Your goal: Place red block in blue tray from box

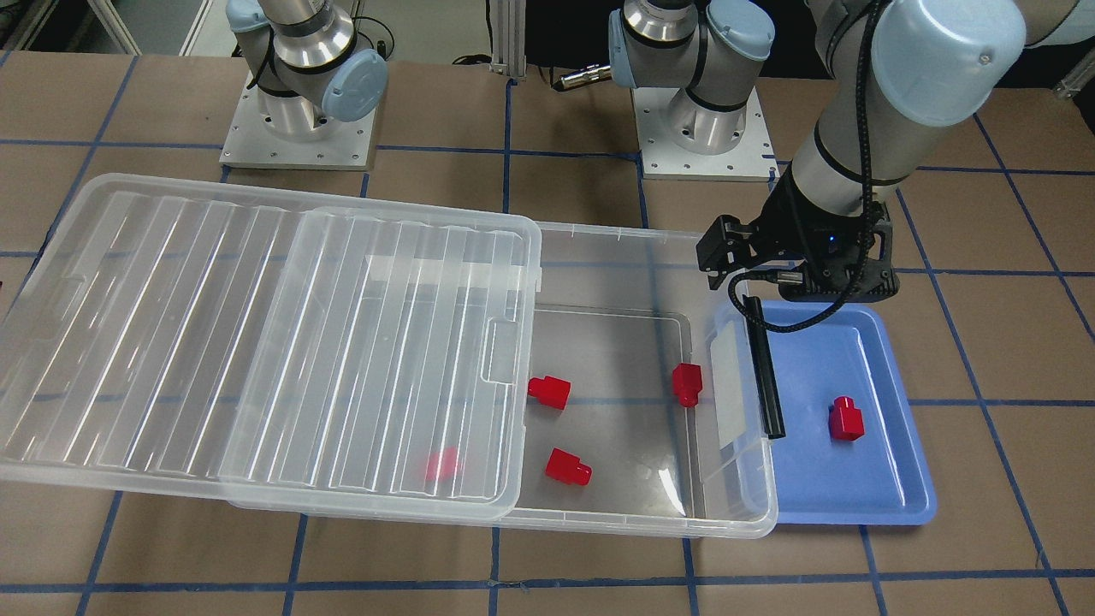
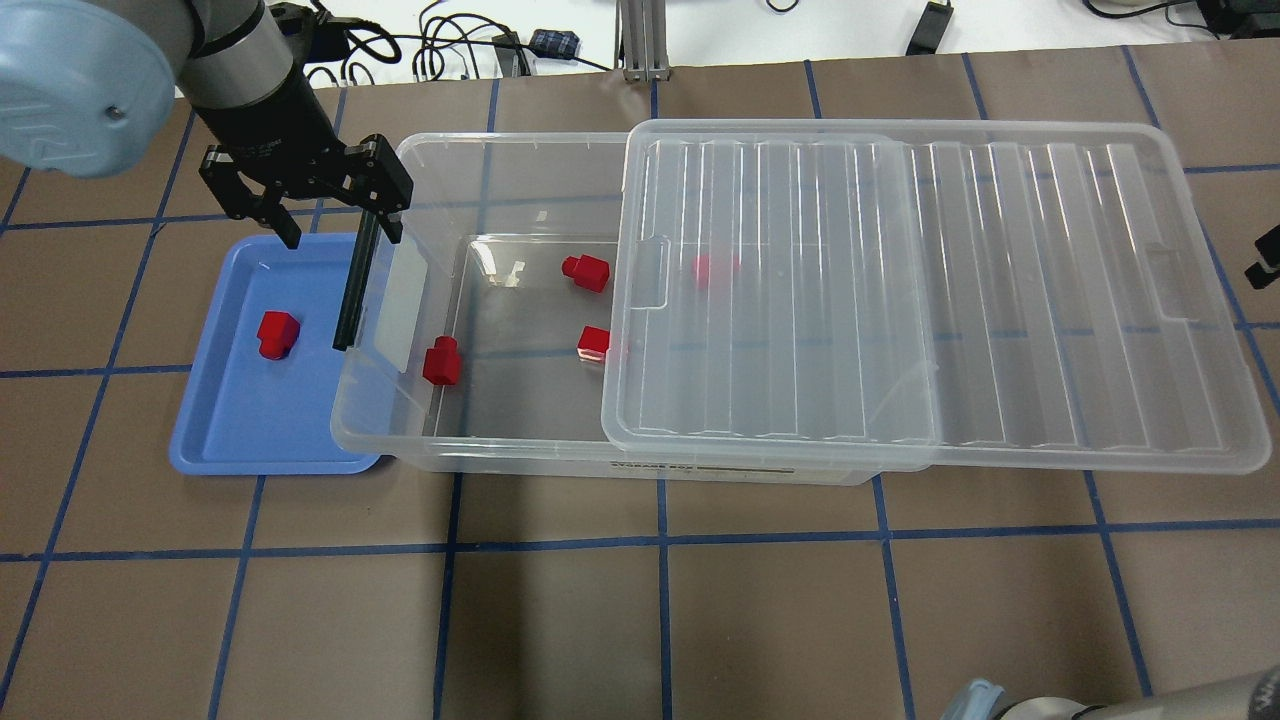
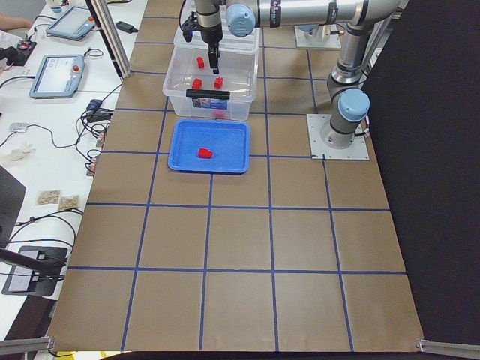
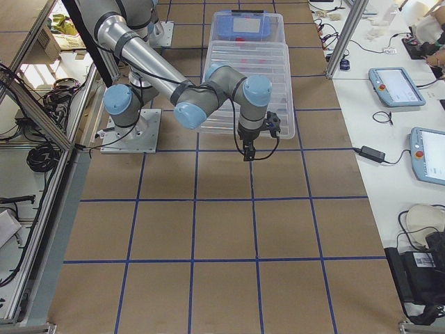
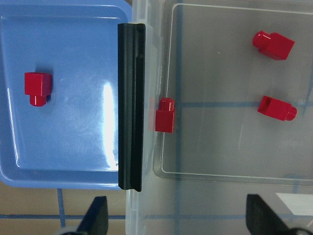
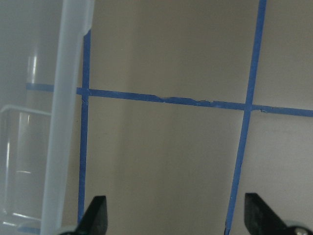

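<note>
One red block [image 2: 277, 334] lies in the blue tray [image 2: 240, 420]; it also shows in the left wrist view [image 5: 38, 86]. Three red blocks [image 2: 441, 361] [image 2: 586, 272] [image 2: 594, 343] lie in the open part of the clear box [image 2: 520, 455]. Another [image 2: 714, 268] shows dimly under the slid-aside lid [image 2: 900, 290]. My left gripper [image 2: 340, 237] is open and empty. It hovers over the far end of the black latch bar [image 2: 355, 290], where tray and box meet. My right gripper [image 6: 176, 215] is open and empty over bare table beside the lid's edge.
The tray sits against the box's latch end, partly under its rim. The lid overhangs the box toward my right. Two arm bases [image 1: 299, 128] [image 1: 701, 128] stand behind the box. Brown table with blue tape lines surrounds everything.
</note>
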{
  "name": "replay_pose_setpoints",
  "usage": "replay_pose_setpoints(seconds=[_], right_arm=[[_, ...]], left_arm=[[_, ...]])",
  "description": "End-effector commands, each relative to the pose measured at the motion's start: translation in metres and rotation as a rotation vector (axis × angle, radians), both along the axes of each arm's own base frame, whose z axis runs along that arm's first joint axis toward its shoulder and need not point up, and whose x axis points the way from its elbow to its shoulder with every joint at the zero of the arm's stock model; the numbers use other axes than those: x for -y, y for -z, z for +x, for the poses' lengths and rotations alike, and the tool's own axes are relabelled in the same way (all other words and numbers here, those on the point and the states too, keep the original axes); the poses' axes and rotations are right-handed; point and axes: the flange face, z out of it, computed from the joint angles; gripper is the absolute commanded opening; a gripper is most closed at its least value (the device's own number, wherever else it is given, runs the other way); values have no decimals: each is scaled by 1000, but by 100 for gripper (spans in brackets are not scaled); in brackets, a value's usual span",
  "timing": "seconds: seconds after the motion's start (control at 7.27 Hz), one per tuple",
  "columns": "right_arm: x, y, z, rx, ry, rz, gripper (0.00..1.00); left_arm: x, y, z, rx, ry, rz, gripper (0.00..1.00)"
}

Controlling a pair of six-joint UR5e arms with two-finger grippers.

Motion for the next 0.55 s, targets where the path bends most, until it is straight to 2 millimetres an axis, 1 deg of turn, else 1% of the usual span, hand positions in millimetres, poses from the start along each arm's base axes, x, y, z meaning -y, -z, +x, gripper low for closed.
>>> replay_pose_setpoints(seconds=[0.0, 0.14, 0.28, 0.41], right_arm=[[6, 15, 3, 32, 27, 7, 100], [10, 13, 11, 30, 29, 4, 100], [19, 12, 31, 30, -3, 2, 100], [24, 11, 47, 30, -5, 2, 100]], left_arm=[[0, 1, 0, 1, 1, 2, 100], [-2, -3, 0, 0, 1, -6, 100], [-1, -2, 0, 0, 2, -5, 100], [-2, -4, 0, 0, 2, -8, 100]])
